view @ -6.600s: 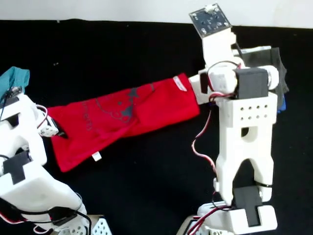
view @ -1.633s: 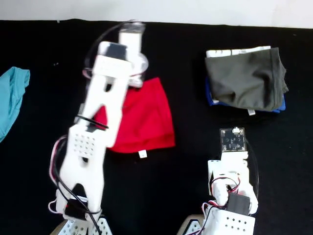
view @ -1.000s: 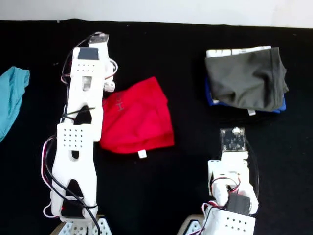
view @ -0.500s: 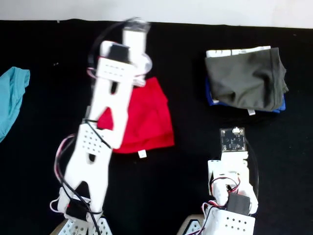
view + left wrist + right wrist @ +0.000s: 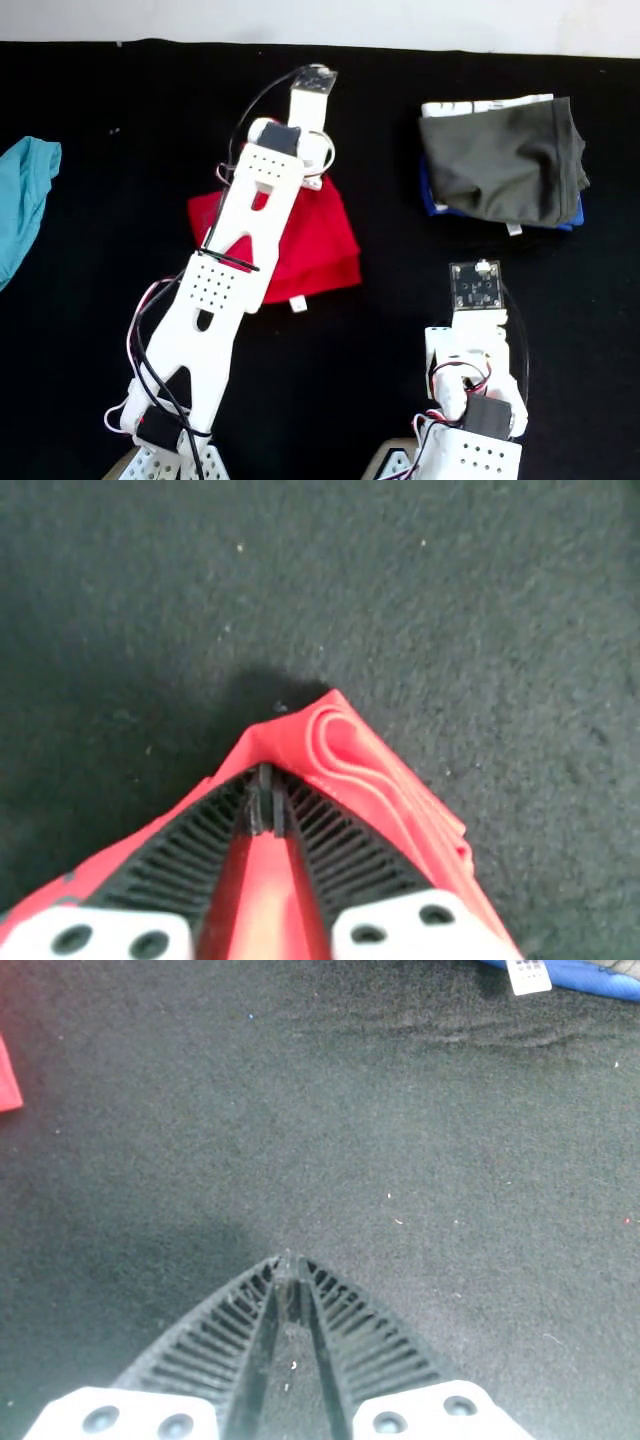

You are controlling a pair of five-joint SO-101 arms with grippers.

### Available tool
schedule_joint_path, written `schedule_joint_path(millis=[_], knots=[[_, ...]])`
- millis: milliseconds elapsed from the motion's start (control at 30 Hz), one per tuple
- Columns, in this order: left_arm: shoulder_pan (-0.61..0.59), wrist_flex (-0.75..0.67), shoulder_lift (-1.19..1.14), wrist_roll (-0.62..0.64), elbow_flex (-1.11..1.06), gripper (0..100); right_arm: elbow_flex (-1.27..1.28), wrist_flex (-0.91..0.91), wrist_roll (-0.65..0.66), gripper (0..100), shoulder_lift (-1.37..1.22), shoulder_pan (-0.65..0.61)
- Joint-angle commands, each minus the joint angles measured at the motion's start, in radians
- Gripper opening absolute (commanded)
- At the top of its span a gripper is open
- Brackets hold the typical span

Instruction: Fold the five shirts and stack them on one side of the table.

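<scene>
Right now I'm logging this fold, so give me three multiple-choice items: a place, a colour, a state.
1. What colour tops the folded stack? A red; B yellow; C dark grey.
2. Where is the teal shirt? A on that stack; B at the table edge on the left arm's side; C mid-table.
3. The left gripper has its fingers: A open over bare table; B shut on the red shirt; C shut on a sock.
Answers: 1 C, a dark grey shirt lies uppermost. 2 B, it lies alone at that edge. 3 B, red fabric is pinched between them.
</scene>
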State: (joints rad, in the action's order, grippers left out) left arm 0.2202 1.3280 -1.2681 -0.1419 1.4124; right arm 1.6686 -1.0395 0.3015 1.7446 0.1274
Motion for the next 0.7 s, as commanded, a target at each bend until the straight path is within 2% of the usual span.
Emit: schedule_joint_path(millis=[0, 133, 333, 533, 667], knots=[[-0.01, 0.083, 0.047, 0.005, 0.12, 2, 0.134, -0.001, 0.008, 0.7, 0.007, 0.007], [0.008, 0.267, 0.087, 0.002, 0.246, 2, 0.134, -0.001, 0.008, 0.7, 0.007, 0.007], [0.035, 0.434, 0.147, 0.002, 0.251, 2, 0.134, -0.001, 0.008, 0.7, 0.007, 0.007], [0.107, 0.448, 0.243, 0.008, 0.231, 2, 0.134, -0.001, 0.008, 0.7, 0.007, 0.007], [0.216, 0.448, 0.312, 0.008, 0.09, 2, 0.134, -0.001, 0.008, 0.7, 0.007, 0.007]])
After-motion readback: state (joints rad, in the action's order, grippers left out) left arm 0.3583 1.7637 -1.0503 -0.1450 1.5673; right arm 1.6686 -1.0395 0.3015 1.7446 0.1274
